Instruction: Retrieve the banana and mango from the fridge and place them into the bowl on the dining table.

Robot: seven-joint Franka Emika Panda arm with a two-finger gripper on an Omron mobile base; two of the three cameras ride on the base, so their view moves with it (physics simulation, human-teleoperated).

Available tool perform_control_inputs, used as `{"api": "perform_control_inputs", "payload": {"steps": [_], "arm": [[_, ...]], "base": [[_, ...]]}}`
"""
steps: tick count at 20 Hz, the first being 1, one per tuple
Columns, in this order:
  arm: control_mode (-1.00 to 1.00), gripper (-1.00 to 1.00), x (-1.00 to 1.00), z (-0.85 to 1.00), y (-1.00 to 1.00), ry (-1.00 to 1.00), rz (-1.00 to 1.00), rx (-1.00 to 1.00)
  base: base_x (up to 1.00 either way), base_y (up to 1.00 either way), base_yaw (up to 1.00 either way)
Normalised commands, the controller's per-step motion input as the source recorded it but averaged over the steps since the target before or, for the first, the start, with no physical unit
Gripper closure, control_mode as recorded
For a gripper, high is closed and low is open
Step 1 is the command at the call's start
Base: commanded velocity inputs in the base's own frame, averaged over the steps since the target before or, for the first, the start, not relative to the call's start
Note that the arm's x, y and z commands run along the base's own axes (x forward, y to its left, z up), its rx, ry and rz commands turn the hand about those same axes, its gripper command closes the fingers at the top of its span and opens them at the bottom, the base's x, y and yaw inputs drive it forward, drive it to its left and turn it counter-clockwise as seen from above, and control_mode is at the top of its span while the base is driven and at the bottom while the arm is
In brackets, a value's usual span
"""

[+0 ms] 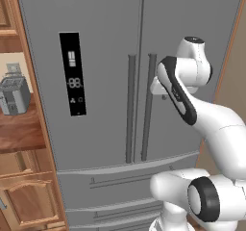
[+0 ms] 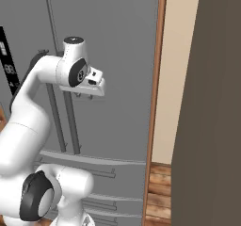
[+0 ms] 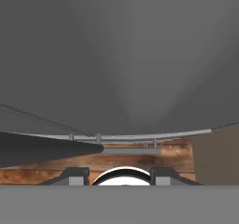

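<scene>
Here the jaws (image 3: 119, 176) are seen spread apart with nothing held between them, their fingertips (image 3: 74, 175) raised at the bottom of the hand view. Just ahead of the jaws the grey door face of the fridge (image 1: 110, 57) is met, closed, its two long bar handles (image 1: 139, 107) set just to the left of the hand. Below the jaws the three wide drawers (image 1: 113, 186) are found. Farther left, the black display panel (image 1: 73, 73) is set in the left door, and beyond it a toaster (image 1: 14, 93) is kept on a wooden worktop (image 1: 19, 134).
</scene>
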Motion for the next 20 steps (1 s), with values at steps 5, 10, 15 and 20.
{"api": "perform_control_inputs", "payload": {"steps": [5, 10, 15, 20], "arm": [[-1.00, -1.00, -0.28, 0.00, 0.04, -0.02, 0.00, 0.00], [-1.00, -1.00, -0.60, 0.00, 0.03, -0.04, 0.00, 0.00], [-1.00, -1.00, -0.58, 0.00, 0.00, -0.06, 0.00, 0.00], [-1.00, -1.00, -0.35, 0.00, 0.00, -0.21, 0.00, 0.00]], "base": [[0.00, 0.00, 0.00], [0.00, 0.00, 0.00], [0.00, 0.00, 0.00], [0.00, 0.00, 0.00]]}}
